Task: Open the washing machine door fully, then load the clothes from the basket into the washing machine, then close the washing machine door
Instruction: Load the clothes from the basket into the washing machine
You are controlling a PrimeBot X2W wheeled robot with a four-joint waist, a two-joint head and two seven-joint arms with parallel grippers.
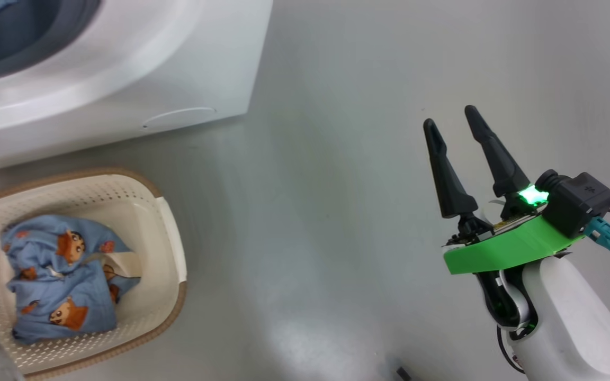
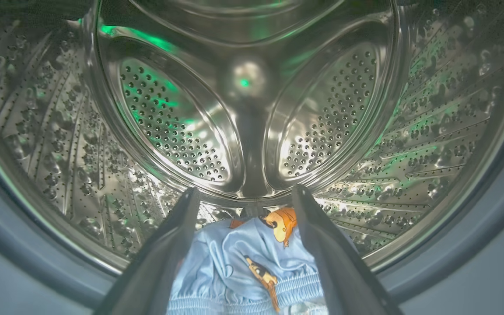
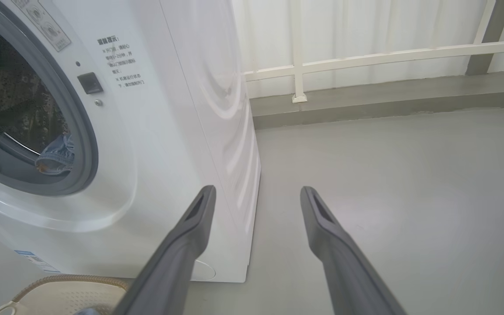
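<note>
— Nearest us, in the basket (image 1: 180, 304), one blue garment (image 1: 61, 280) lies loose; our right gripper (image 1: 449, 116) hangs wide open and empty over the floor (image 1: 310, 211).

— Farther in, our left gripper (image 2: 246, 189) gapes over the other garment (image 2: 243, 262) at the front lip of the drum (image 2: 169, 122), gripping nothing. We should back out straight, clear of the cloth.

floor (image 3: 409, 175): grey, smooth, faintly glossy
kerb (image 3: 387, 99): grey raised strip along the floor's far edge
rail (image 3: 387, 55): white, horizontal, above the kerb
post (image 3: 297, 48): thin, white, foot on the kerb
wall (image 3: 365, 26): pale panels behind the rail
</note>
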